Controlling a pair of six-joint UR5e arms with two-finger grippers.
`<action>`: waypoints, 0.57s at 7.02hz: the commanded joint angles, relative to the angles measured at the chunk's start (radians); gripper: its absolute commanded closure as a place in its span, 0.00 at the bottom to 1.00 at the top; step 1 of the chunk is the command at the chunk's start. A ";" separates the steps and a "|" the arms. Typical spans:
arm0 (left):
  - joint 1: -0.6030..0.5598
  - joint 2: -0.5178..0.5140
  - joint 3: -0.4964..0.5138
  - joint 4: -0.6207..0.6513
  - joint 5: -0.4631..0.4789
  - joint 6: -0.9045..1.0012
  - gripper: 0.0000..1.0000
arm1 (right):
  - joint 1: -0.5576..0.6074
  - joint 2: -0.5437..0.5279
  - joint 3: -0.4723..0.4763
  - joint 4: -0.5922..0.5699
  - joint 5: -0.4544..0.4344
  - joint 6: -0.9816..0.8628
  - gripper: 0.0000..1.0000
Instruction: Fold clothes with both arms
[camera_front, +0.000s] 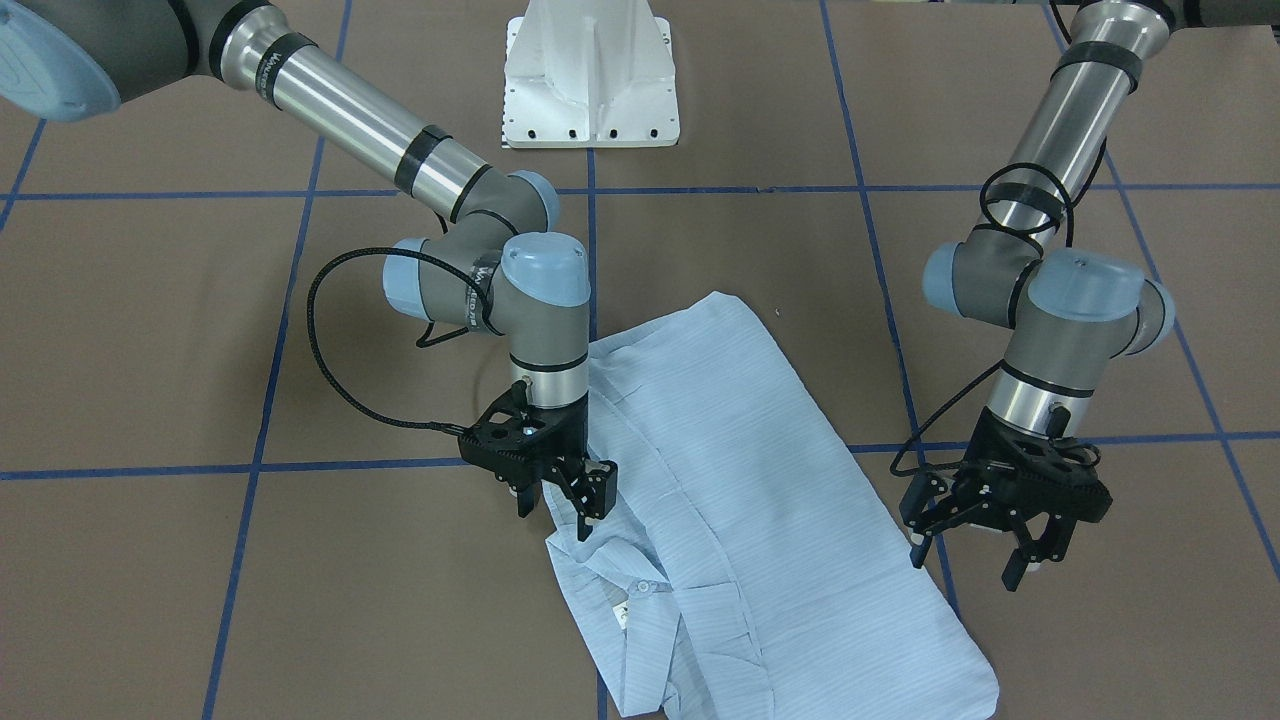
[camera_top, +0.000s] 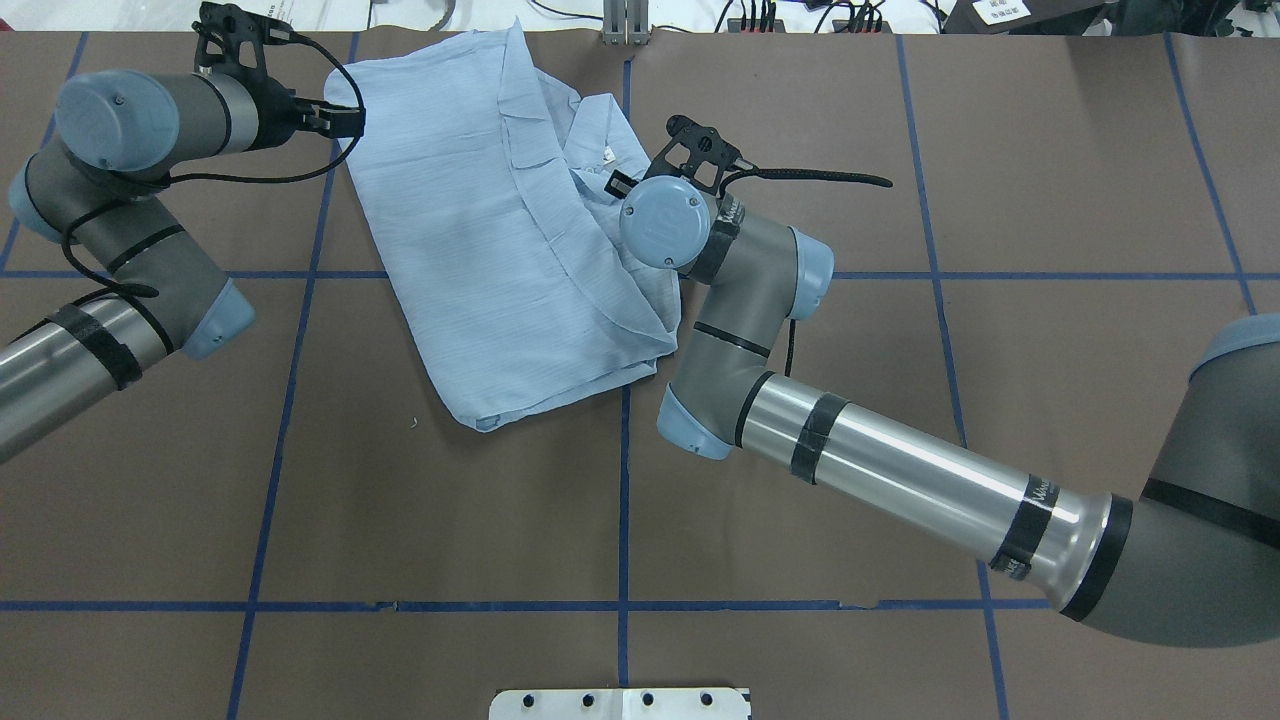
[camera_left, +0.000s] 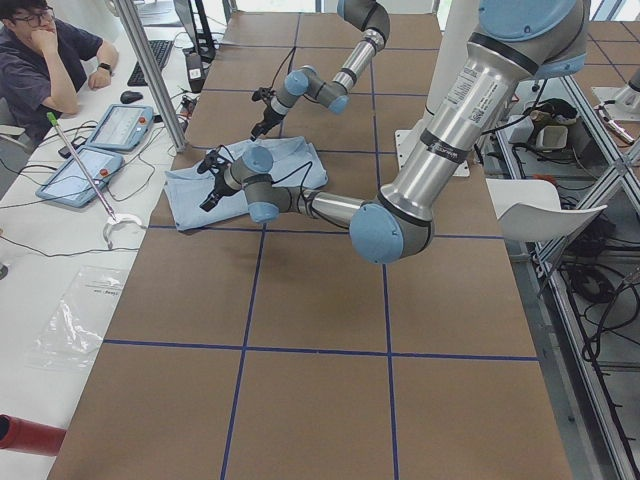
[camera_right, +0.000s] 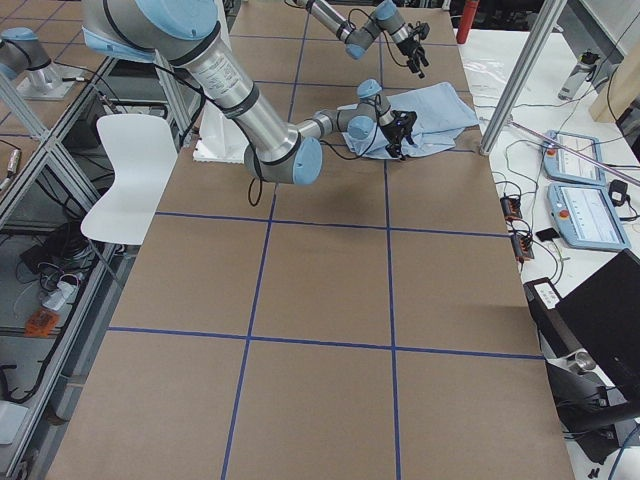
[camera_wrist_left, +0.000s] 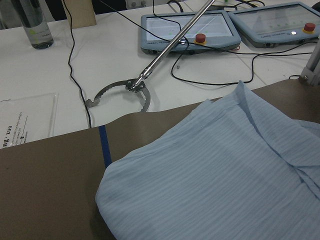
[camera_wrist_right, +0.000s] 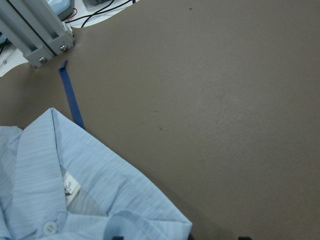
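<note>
The clothes are one pale-blue striped shirt (camera_front: 740, 480), lying folded lengthwise into a long band on the brown table, collar and a white button toward the far edge. My right gripper (camera_front: 556, 515) stands open, pointing down at the collar corner, one finger on each side of the fabric edge. The right wrist view shows the collar and its label (camera_wrist_right: 71, 187) just below the camera. My left gripper (camera_front: 965, 560) is open and empty, hovering over bare table beside the shirt's other long edge (camera_top: 350, 150). The left wrist view looks across the shirt's rounded corner (camera_wrist_left: 150, 180).
The white pedestal base (camera_front: 590, 90) sits at the robot's side. Blue tape lines (camera_front: 270, 465) grid the table. Past the far edge lie two teach pendants (camera_wrist_left: 190, 30), a grabber tool (camera_wrist_left: 135, 87) and cables. A person (camera_left: 45, 55) sits at that bench. An aluminium post (camera_wrist_right: 37, 32) stands at the table edge.
</note>
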 joint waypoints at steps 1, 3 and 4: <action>0.001 0.002 0.000 -0.001 0.000 0.000 0.00 | -0.001 0.013 -0.037 0.011 -0.012 0.000 0.22; 0.001 0.003 0.000 -0.001 0.000 0.000 0.00 | -0.002 0.022 -0.039 0.011 -0.010 0.000 0.69; -0.001 0.005 0.000 -0.001 0.000 0.000 0.00 | -0.002 0.030 -0.040 0.011 -0.009 0.000 0.73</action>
